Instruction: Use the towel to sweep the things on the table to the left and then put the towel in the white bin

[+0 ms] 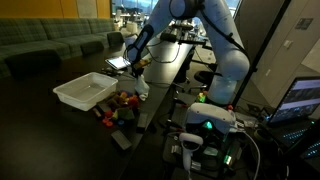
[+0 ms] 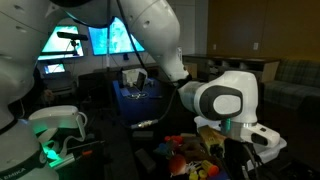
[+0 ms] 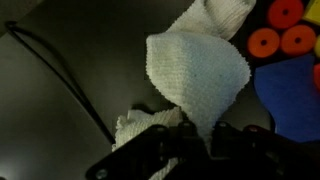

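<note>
Your tool [image 3: 195, 135] sits nearest, pinching the white towel [image 3: 200, 65], which bunches above the dark desk [image 3: 50, 120] just beside the orange discs [image 3: 265, 42] and a blue piece [image 3: 295, 90]. With so much cloth trailing, pieces may slip past your sweep, and the black cable [image 3: 60, 80] could snag the towel.

From here I see the white arm [image 2: 150, 30] curving down to its round wrist, with the fingers [image 2: 245, 158] out of sight below the picture's edge, so I can't tell how they are set. Just beside the wrist, toward the picture's left, lies a heap of colourful things [image 2: 188, 155]. Well behind the wrist glow blue monitors [image 2: 100, 40], and far off to their side a green light [image 2: 55, 125] shines by a white housing.
</note>
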You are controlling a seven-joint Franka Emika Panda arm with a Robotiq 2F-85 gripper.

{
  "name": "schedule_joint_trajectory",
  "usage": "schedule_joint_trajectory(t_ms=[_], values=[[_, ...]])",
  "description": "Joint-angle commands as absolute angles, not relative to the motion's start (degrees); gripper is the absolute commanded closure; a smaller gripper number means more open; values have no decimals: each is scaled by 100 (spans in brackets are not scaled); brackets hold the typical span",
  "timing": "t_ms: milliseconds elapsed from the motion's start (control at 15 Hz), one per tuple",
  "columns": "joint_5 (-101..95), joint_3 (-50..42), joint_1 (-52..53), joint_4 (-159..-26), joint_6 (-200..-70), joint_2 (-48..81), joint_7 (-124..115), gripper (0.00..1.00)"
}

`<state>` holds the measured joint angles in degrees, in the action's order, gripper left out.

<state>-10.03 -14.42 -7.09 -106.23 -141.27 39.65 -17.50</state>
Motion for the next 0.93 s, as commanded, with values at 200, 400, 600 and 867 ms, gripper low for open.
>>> schedule_joint_trajectory(t_ms=[200,400,600,867], values=[[-1006,-1484,-210,-9846,-14161,5228,-1913,86],[-962,-1396,-58,-9688,-14158,5512,-1855,86],[-935,-1241,63,-9738,-14187,5465,-1705,86],[-885,-976,317,-9765,-14172,5385,-1670,86]])
